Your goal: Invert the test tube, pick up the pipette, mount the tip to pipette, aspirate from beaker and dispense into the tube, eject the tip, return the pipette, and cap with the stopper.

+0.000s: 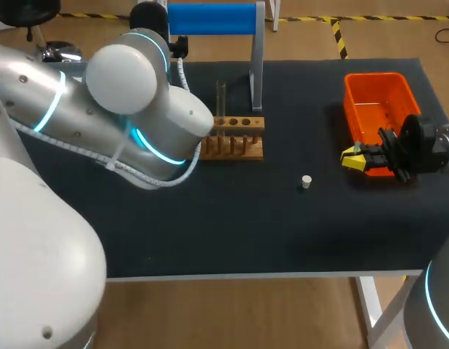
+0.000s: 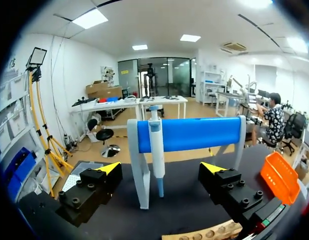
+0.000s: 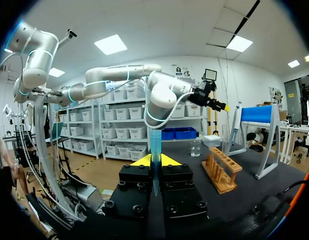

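My left gripper [image 2: 160, 170] stands open, facing the white and blue pipette [image 2: 156, 145], which hangs on the blue-barred stand [image 2: 194, 133] just ahead of the fingers. In the head view the left arm [image 1: 123, 109] hides its own gripper. My right gripper [image 3: 154, 161] is shut on a translucent blue pipette tip [image 3: 155, 144] that stands upright between its fingers. In the head view the right gripper [image 1: 353, 158] hovers at the near corner of the orange bin [image 1: 377, 105]. A clear test tube [image 1: 221, 98] stands in the wooden rack [image 1: 239, 138]. The white stopper [image 1: 306, 182] lies on the black mat.
A glass beaker [image 3: 195, 147] stands beyond the wooden rack [image 3: 222, 172]. The rack's edge [image 2: 204, 232] lies under the left gripper, and the orange bin [image 2: 279, 175] is off to its side. The mat's near half holds only the stopper.
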`<state>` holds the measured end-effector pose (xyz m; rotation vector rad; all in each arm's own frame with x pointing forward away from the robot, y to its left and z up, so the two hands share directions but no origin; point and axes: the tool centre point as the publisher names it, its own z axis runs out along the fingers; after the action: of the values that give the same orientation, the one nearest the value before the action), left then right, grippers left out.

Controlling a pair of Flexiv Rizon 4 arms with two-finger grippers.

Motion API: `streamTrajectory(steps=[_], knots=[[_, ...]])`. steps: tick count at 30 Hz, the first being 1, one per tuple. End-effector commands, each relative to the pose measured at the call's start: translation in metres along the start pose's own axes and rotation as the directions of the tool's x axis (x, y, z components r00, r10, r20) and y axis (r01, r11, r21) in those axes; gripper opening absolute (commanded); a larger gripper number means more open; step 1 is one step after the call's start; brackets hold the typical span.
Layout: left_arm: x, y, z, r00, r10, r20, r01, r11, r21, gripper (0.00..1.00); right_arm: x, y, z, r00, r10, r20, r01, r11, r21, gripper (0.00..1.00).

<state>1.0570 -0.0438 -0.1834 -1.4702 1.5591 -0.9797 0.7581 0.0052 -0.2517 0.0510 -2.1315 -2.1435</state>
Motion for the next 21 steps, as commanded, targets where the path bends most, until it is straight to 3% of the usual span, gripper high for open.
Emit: streamTrajectory(steps=[1, 6, 7, 8, 10, 17, 19, 21], knots=[[0.004, 0.004, 0.011, 1.000, -0.023, -0.014, 0.023, 0.999, 0.035, 1.00, 0.001, 0.000, -0.001, 1.000, 0.000, 0.000, 0.000, 1.000, 0.000, 0.00], [0.006, 0.001, 0.018, 0.998, -0.035, -0.060, 0.039, 0.997, 0.064, 1.00, 0.001, 0.000, -0.001, 1.000, 0.000, 0.000, 0.000, 1.000, 0.000, 0.00], [0.007, 0.000, 0.019, 0.997, -0.036, -0.064, 0.040, 0.997, 0.065, 0.93, 0.001, 0.000, -0.001, 1.000, 0.000, 0.000, 0.000, 1.000, 0.000, 0.00], [0.008, 0.000, 0.021, 0.997, -0.035, -0.065, 0.040, 0.997, 0.064, 0.91, 0.001, 0.000, -0.001, 1.000, 0.000, 0.000, 0.000, 1.000, 0.000, 0.00], [0.008, 0.000, 0.024, 0.997, -0.040, -0.072, 0.044, 0.997, 0.062, 0.99, 0.001, 0.000, -0.001, 1.000, 0.000, 0.000, 0.000, 1.000, 0.000, 0.00], [0.006, 0.001, 0.034, 0.996, -0.050, -0.073, 0.054, 0.997, 0.056, 0.96, 0.001, 0.000, -0.001, 1.000, 0.000, 0.000, 0.000, 1.000, 0.000, 0.00], [0.005, -0.001, 0.037, 0.996, -0.056, -0.075, 0.061, 0.996, 0.063, 0.84, 0.001, 0.000, -0.001, 1.000, 0.000, 0.000, 0.000, 1.000, 0.000, 0.00], [0.005, -0.003, 0.040, 0.996, -0.055, -0.075, 0.060, 0.996, 0.065, 0.80, 0.001, 0.000, -0.001, 1.000, 0.000, 0.000, 0.000, 1.000, 0.000, 0.00]])
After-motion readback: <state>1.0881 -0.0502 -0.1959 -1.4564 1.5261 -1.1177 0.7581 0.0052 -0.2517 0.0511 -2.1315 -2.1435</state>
